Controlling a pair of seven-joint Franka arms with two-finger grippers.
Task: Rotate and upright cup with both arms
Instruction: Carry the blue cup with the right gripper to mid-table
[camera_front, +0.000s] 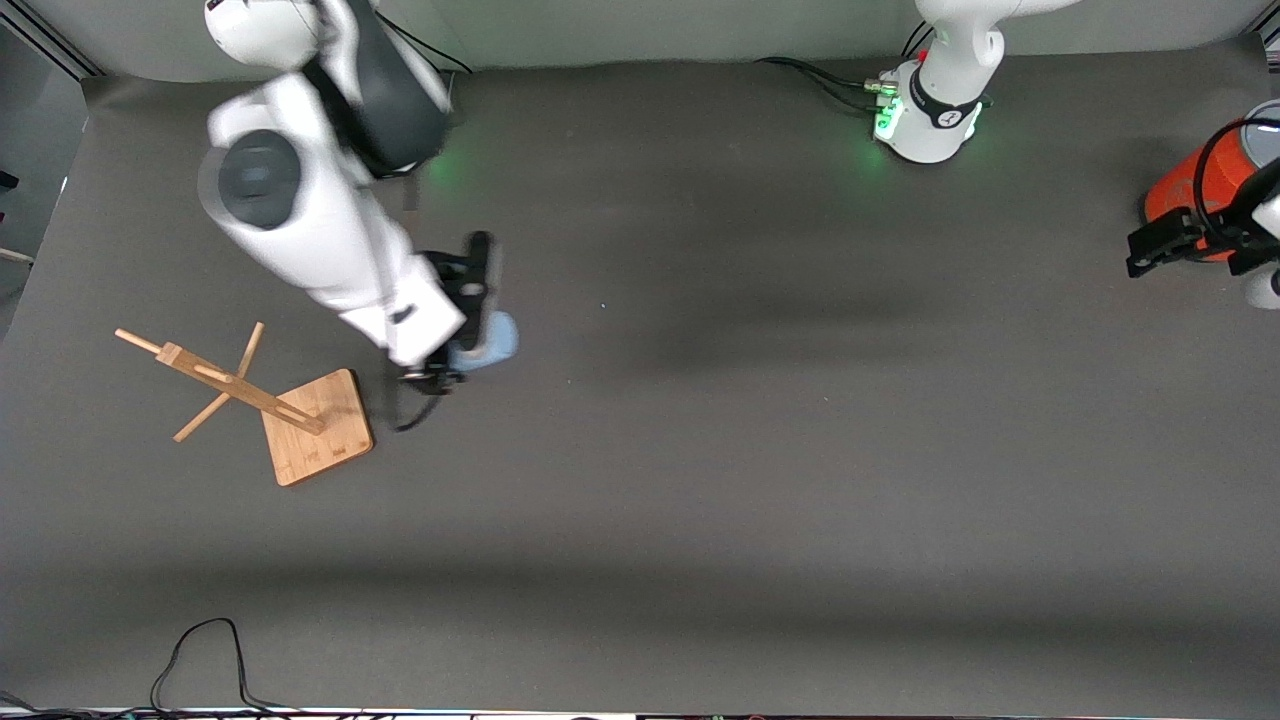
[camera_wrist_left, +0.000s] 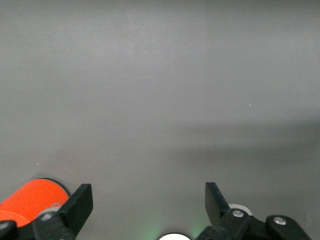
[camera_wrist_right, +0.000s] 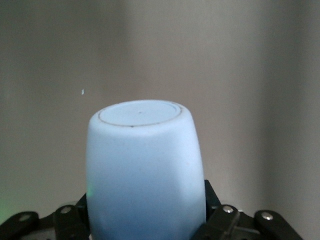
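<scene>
The light-blue cup is held by my right gripper, which is shut on its sides over the table near the wooden rack. In the right wrist view the cup fills the space between the black fingers, with its closed base pointing up in the picture; my right gripper clamps it near its open end. My left gripper is open and empty beside the orange can at the left arm's end of the table. In the left wrist view my left gripper has nothing between its fingers.
An upright wooden rack with a square base stands beside the right arm, nearer the front camera. The orange can with a grey lid stands at the left arm's end, also in the left wrist view. A black cable loops at the front edge.
</scene>
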